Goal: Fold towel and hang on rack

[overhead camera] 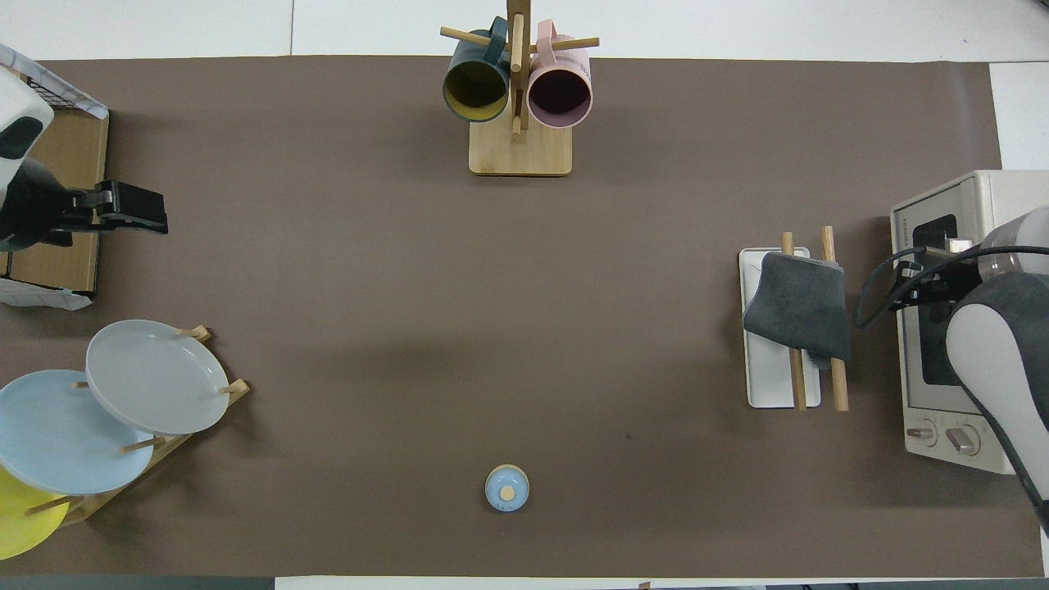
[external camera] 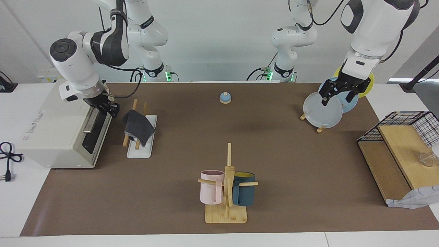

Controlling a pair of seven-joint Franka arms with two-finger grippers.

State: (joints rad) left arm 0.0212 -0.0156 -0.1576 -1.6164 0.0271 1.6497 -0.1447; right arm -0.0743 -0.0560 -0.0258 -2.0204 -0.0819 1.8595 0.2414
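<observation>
Fingers of right gripper [external camera: 109, 107] seemingly released, beside towel [external camera: 138, 128] draped on rack [external camera: 141, 146].

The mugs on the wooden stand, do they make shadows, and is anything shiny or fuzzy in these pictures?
Facing view: the pink mug and dark teal mug on the bamboo peg stand cast only faint shadows on the brown table mat; the lighting is soft and even. Overhead view: no glare on the pale grey plate; the dark grey folded towel draped on the wooden-dowel rack looks sharp.
</observation>
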